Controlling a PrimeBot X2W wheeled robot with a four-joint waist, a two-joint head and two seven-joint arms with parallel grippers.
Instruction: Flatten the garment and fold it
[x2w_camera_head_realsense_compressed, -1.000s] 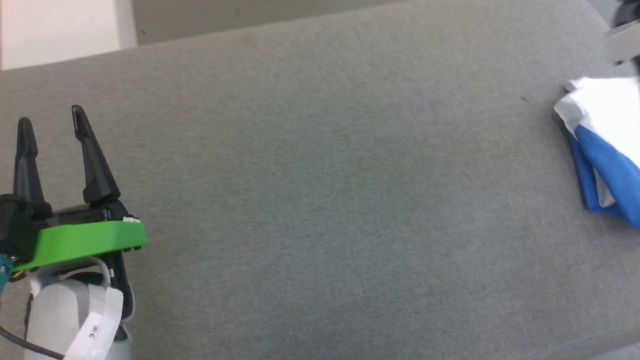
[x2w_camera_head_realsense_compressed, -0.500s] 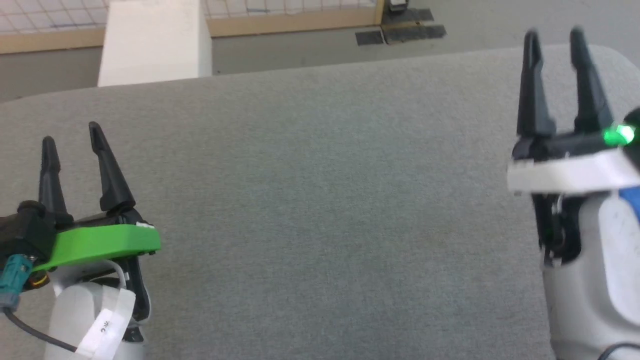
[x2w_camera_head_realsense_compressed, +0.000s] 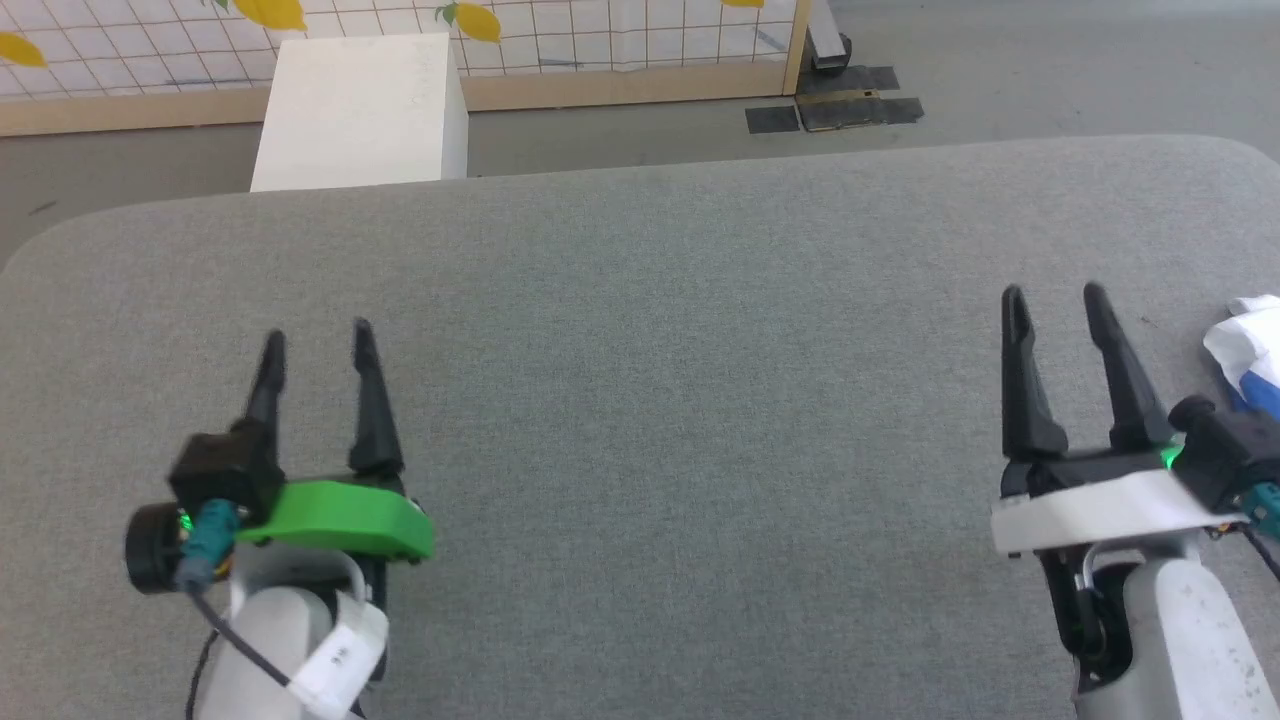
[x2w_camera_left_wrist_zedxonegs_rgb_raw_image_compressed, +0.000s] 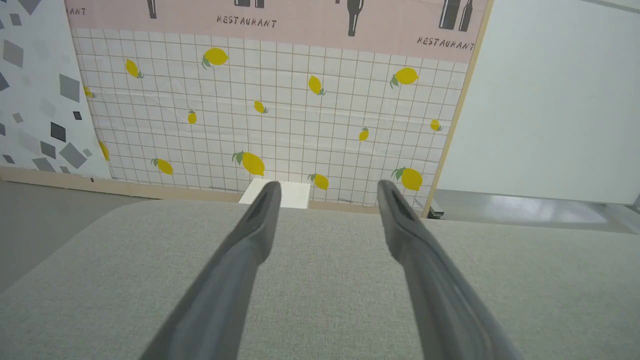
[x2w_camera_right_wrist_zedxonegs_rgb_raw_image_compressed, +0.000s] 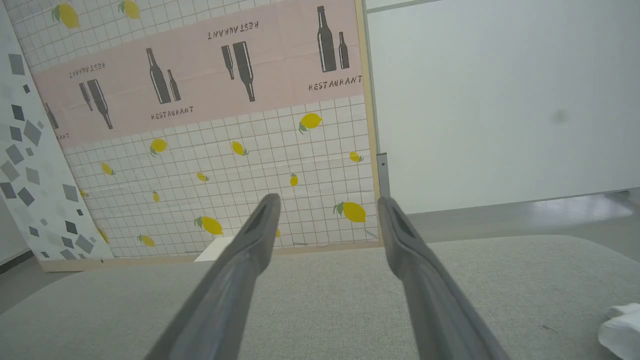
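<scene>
Up high in the left wrist view, a pink wall strip (x2w_camera_left_wrist_zedxonegs_rgb_raw_image_compressed: 320, 20) with dark bottles says "RESTAURANT". The soft white and blue cloth shirt (x2w_camera_head_realsense_compressed: 1250, 345) lies bunched up at the right edge of the head view, on the grey cloth surface (x2w_camera_head_realsense_compressed: 640, 400). The left jaws and the right jaws are spread apart, holding nothing.

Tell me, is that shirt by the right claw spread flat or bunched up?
Bunched, apparently: the garment shows as a crumpled white-and-blue lump beside the right gripper. Most of it lies beyond the picture's edge.
</scene>
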